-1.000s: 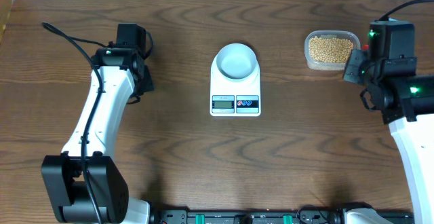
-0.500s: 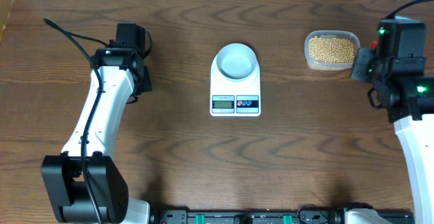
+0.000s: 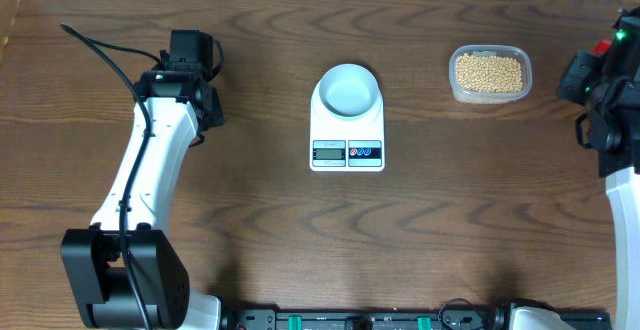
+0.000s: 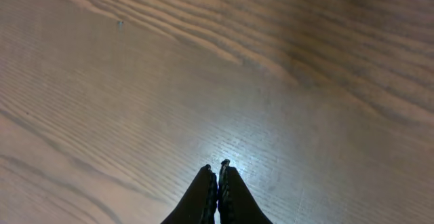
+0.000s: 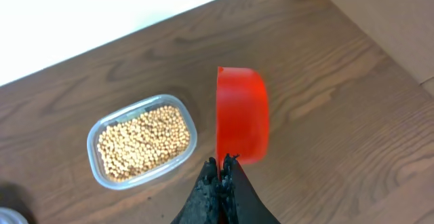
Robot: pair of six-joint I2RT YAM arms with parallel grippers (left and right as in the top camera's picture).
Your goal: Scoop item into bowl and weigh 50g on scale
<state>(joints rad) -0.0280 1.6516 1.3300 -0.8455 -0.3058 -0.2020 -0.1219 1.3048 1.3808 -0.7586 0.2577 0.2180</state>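
Nothing scooped yet — bowl point(image 3: 348, 88) on scale point(image 3: 347, 152) empty, beans point(image 3: 489, 72) in tub point(image 3: 453, 82). Right jaws clamp red scoop point(image 5: 242, 115) — left jaws together.

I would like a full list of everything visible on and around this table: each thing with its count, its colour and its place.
table: one, brown wood, under everything
scale: one, white, centre of the table
bowl: one, white, on the scale, empty
tub: one, clear plastic, right of the scale
beans: many, tan-yellow, inside the tub
scoop: one, red, in the right gripper, apart from the tub
left arm: one, white and black, left side
right arm: one, right edge
left gripper: shut, empty, over bare wood
right gripper: shut on the scoop
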